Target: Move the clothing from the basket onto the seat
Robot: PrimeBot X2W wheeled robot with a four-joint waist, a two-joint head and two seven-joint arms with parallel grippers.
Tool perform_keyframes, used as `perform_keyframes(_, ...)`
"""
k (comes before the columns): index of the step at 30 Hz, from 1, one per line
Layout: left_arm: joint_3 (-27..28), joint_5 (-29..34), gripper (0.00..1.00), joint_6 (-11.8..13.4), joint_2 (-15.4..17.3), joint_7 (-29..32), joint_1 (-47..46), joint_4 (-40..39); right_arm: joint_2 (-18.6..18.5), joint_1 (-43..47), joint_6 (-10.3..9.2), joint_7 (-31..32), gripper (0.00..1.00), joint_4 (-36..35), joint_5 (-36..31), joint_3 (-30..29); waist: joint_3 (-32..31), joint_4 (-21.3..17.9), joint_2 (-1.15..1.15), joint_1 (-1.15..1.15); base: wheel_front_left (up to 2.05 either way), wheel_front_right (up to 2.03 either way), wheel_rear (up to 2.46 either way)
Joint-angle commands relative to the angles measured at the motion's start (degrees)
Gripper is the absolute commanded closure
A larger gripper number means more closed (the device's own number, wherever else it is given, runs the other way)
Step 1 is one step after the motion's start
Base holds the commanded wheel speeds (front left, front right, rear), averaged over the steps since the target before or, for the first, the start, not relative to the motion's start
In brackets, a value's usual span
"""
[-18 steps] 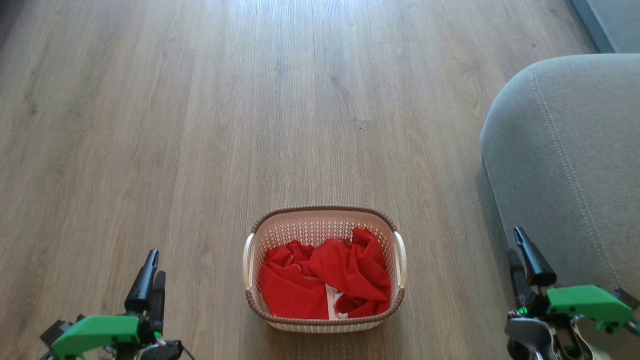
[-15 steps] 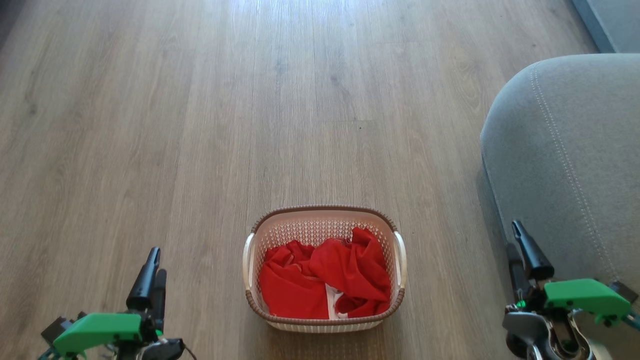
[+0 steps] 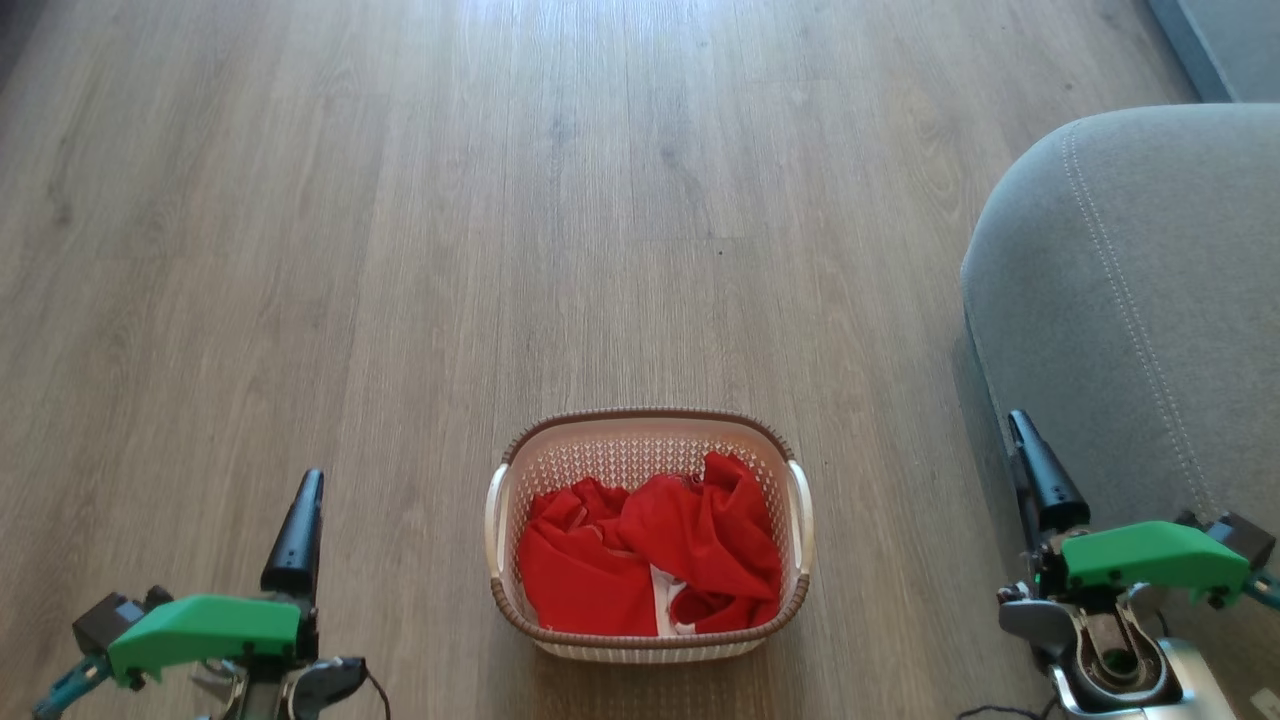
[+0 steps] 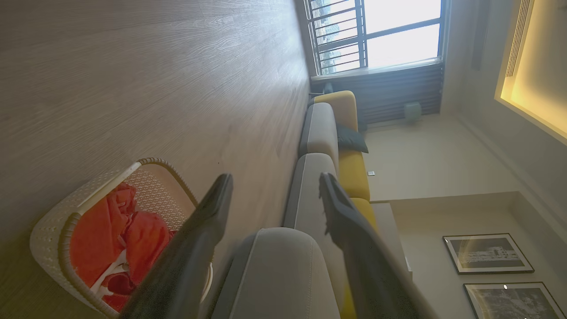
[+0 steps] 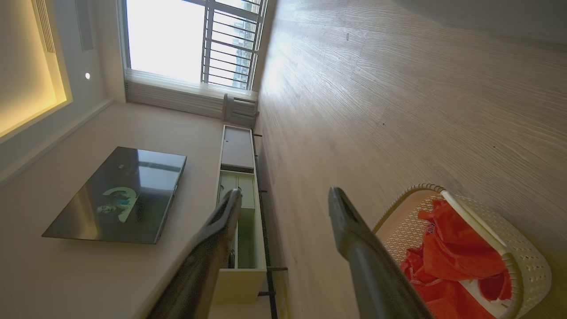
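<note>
Head view, going left to right: left end effector (image 3: 310, 490) sits low, fingers spread, nothing in them. The basket (image 3: 648, 418) is dead centre on the wood floor (image 3: 500, 200) with the red clothing (image 3: 640, 560) heaped inside, a handle facing each arm. The right end effector (image 3: 1022, 430) is equally open and empty, just beside the grey seat (image 3: 1150, 300). The clothing lies inward of both, about equally near. I'd guess the right one goes.

Both arms have pushed forward over the floor (image 3: 400, 250). The left gripper (image 3: 310, 482) now reaches farther ahead, and in the head view its two fingers line up as one dark spike. The right gripper (image 3: 1018, 422) has advanced more, drifting slightly toward the basket (image 3: 650, 425) alongside the seat's (image 3: 1130, 300) edge.
</note>
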Motion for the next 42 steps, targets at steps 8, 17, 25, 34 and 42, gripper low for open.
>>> perform_keyframes(8, -0.3, 9.2, 0.0, 0.0, 1.7, -1.8, -5.1, -1.0, -1.6, -5.6, 0.02, -2.2, 0.0, -0.6, -8.5, 2.6, 0.1, 0.0, 0.0, 0.0, 0.0, 0.0, 0.0)
perform_keyframes(17, -1.1, 18.9, 0.0, 0.0, 2.4, -3.3, -6.6, -1.1, -2.0, -7.2, 0.02, -3.7, 0.0, 0.0, -17.4, 3.7, 0.2, 0.0, 0.0, 0.0, 0.0, 0.0, 0.0)
perform_keyframes(25, -1.3, 27.0, 0.0, 0.0, 2.7, -4.7, -7.6, -1.1, -2.0, -8.9, 0.02, -5.0, 0.0, 1.8, -23.9, 4.7, 0.3, -0.2, 0.0, 0.0, 0.0, 0.0, 0.0)
perform_keyframes(34, -1.6, 34.9, 0.0, 0.4, 3.1, -6.2, -9.0, -0.4, -2.4, -11.1, 0.02, -6.6, 0.0, 4.0, -30.1, 6.4, 0.4, -0.3, 0.0, 0.0, 0.0, 0.0, 0.0)
perform_keyframes(42, -2.1, 41.2, 0.0, 0.7, 3.5, -7.5, -10.2, 0.3, -2.6, -12.9, 0.02, -7.9, 0.0, 6.1, -35.3, 7.7, 0.5, -0.3, 0.0, 0.0, 0.0, 0.0, 0.0)
